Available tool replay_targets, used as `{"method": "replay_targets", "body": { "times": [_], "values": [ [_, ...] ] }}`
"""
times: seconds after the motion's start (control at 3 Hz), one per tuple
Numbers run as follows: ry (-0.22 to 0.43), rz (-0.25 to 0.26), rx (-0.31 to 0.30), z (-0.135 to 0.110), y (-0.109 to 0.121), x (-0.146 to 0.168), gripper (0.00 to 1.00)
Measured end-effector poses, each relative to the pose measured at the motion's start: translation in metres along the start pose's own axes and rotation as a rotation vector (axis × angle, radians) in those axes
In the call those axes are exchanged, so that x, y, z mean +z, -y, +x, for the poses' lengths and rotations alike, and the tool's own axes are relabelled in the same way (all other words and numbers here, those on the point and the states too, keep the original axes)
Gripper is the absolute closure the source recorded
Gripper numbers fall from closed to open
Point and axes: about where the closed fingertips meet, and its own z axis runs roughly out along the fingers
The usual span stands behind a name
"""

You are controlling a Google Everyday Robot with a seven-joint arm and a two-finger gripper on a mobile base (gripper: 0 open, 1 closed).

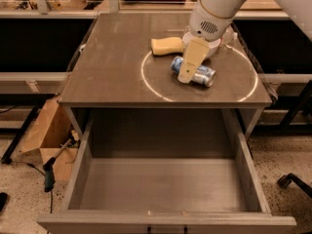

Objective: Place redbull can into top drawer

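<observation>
The redbull can (205, 75) lies on the tabletop (107, 72) with the gripper (187, 72) directly over it, and the top drawer (82, 165) juts out below, in front.

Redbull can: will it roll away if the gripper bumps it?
Probably: the redbull can lies on its side on the flat tabletop, so a nudge from the gripper, right over it, may roll it. Its shiny metal looks slippery.

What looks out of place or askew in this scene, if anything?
The redbull can lies on its side on the cabinet top, not upright, with the gripper right over it. Left of the cabinet, a cardboard box lies tilted on the floor. The top drawer itself looks normal, pulled open.
</observation>
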Motion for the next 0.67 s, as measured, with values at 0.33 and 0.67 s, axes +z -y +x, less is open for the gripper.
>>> {"method": "replay_targets", "body": {
  "times": [0.33, 0.67],
  "values": [
    [0.004, -0.021, 0.003, 0.000, 0.005, 0.020, 0.00],
    [0.001, -0.023, 0.009, 0.000, 0.017, 0.035, 0.00]
  ]
}}
